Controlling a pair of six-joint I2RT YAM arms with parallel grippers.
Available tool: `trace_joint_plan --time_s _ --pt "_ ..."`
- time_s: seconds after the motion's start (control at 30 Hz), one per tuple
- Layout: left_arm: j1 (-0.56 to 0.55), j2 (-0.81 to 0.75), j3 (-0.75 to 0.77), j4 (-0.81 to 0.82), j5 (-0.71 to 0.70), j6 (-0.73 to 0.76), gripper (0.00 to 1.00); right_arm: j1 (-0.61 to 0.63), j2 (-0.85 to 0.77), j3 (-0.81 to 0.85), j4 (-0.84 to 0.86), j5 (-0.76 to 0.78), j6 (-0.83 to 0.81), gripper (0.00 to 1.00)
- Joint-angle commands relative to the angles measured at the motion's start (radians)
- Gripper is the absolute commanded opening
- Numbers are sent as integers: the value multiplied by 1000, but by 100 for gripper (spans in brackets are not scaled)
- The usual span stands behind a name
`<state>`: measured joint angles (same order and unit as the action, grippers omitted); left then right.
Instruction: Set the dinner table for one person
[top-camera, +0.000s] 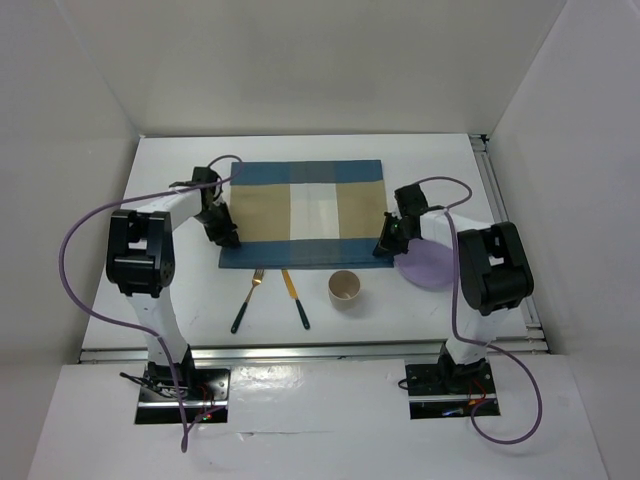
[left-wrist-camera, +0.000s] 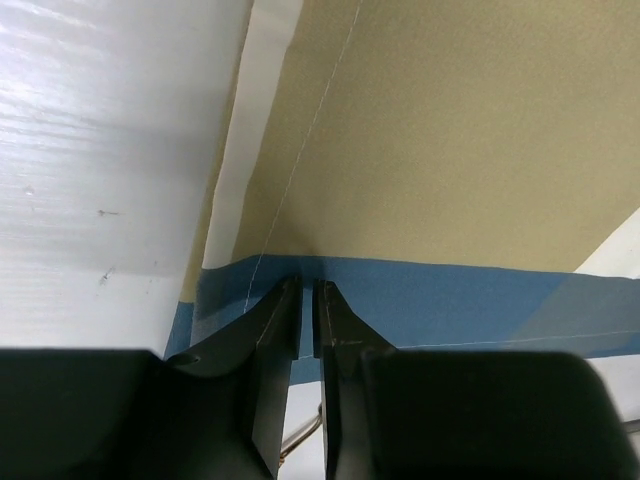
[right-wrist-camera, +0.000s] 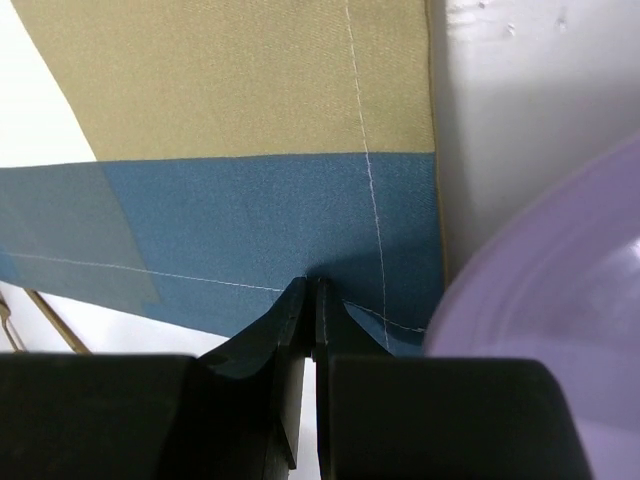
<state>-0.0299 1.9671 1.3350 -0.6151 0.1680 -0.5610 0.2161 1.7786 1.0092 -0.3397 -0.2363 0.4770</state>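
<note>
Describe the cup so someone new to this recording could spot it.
On the large white tabletop, look along the near edge of the blue-and-tan striped cloth placemat. Between the black-handled gold knife and the round lilac plate stands a small tan cup, the only upright, hollow thing.

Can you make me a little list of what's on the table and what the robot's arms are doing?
dinner table: white, metal rails at edges
placemat: blue and tan, lying in the middle
left end effector: shut on placemat's blue border, left side
right end effector: shut on placemat's blue border, right side
fork, knife: side by side, in front of placemat
cup: upright, right of knife
plate: purple, right of placemat
</note>
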Motion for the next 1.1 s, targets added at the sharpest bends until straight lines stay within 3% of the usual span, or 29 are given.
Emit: trace_joint_plan --time_s 0.0,0.2,0.3,0.37,0.47,0.67,0.83,1.07 --pt "-21 42 -62 -41 -33 1 29 -1 1 -52 -65 129 -5 2" --pt "-30 -34 -60 -83 -80 1 32 -1 -79 6 -127 108 -5 2" --pt "-30 -83 45 -147 -114 12 44 -1 -162 107 -185 88 -15 9" --pt "-30 -109 142 -196 -114 21 52 -1 -220 178 -220 78 -26 38" --pt "-30 -125 222 -238 -114 32 57 28 -274 190 -240 23 -35 67" --pt "-39 -148 313 -275 -90 41 60 191 -386 111 -358 38 -55 87" --pt "-39 -28 377 -264 -140 41 60 299 -473 29 -409 78 -23 87" --pt "21 209 590 -264 -151 13 62 365 -487 -27 -418 92 -14 77"
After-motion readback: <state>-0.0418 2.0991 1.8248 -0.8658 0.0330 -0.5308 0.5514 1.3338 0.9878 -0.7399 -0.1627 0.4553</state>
